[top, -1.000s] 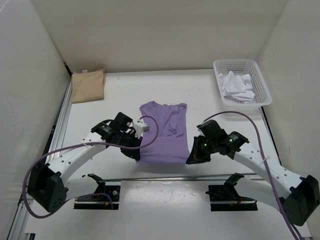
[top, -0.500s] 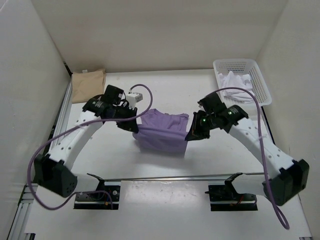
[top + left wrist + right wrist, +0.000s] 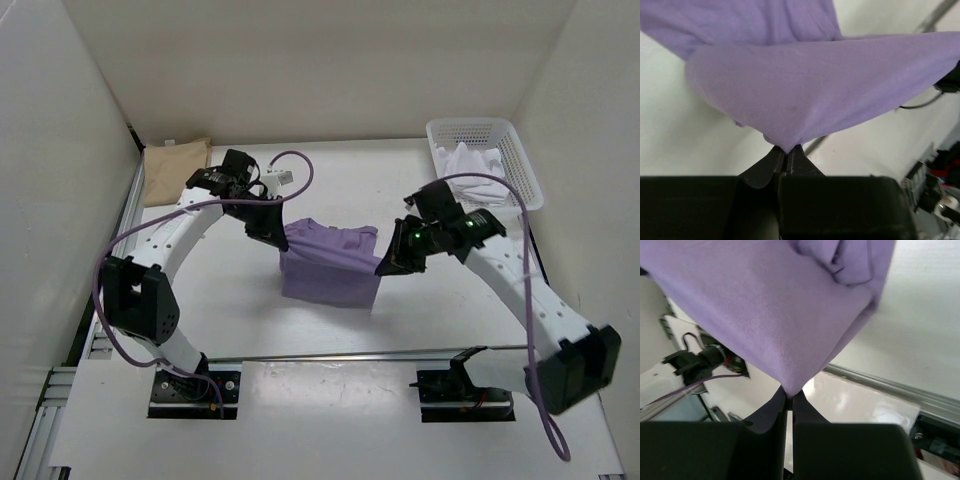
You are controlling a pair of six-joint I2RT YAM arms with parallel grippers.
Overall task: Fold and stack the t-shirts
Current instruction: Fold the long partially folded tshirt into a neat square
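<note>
top external | arms bent inward — left end effector [image 3: 272, 232]; right end effector [image 3: 384, 268] | both clamped on lavender shirt [image 3: 330, 272]

Bright, even light, faint shadows; glare on the table [image 3: 860, 397] at five o'clock in right wrist view, left wrist's four o'clock blurred

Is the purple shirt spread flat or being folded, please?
Being folded: the shirt hangs doubled between the shut left gripper and right gripper.

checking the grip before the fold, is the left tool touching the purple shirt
Touching: left wrist view shows the left tool pinched on the purple shirt.
</note>
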